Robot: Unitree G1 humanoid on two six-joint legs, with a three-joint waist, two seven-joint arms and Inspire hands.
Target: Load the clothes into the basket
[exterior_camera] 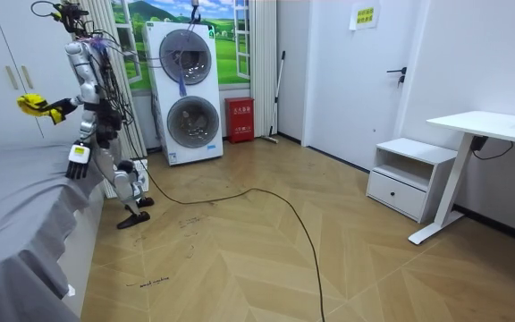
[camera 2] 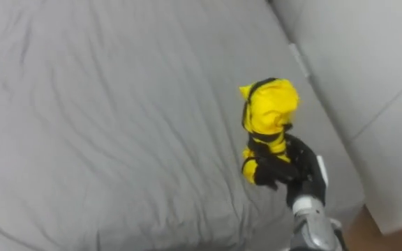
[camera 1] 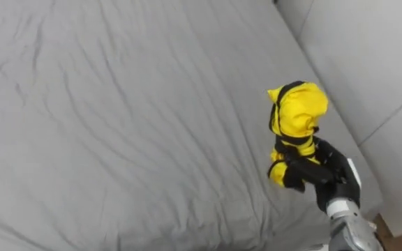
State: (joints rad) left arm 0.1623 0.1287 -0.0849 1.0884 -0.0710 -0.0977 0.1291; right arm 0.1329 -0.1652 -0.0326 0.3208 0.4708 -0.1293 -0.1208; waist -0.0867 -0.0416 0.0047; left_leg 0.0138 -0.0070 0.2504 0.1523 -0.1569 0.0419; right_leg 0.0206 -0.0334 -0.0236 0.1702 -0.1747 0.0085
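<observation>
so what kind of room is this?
Looks like a bedroom with a laundry corner, maybe a home mock-up: a grey bed, stacked washers by the wall and a white desk. The right hand holds a yellow garment over the bed.

A yellow garment with black trim is seen bunched into a tight, upright bundle, toward 4 o'clock in the eye views. Its lower part is gripped by the curled fingers of the right hand, and its rounded upper part rises toward 12 o'clock from them. It is held above the grey bed sheet, near the sheet's 3 o'clock edge.
</observation>
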